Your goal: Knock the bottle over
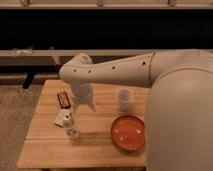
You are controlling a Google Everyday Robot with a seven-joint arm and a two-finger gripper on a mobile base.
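Camera view looks down on a wooden table [44,146] with the robot's pale arm [117,75] reaching in from the right. The gripper [84,106] hangs over the table's rear left part, pointing down. Its two fingers stand apart with nothing between them, so the jaws are open and hold nothing.

The bottle [72,128] stands upright on the left half of the table, in front of the gripper and a little to its left, near it but not touching. A crumpled white scrap [62,117] lies against the bottle's rear left side.

A dark snack bar [63,99] lies flat just left of the gripper. A clear cup [124,98] stands upright to the gripper's right, and an orange bowl [128,132] sits in front of the cup, near the table's front right edge.
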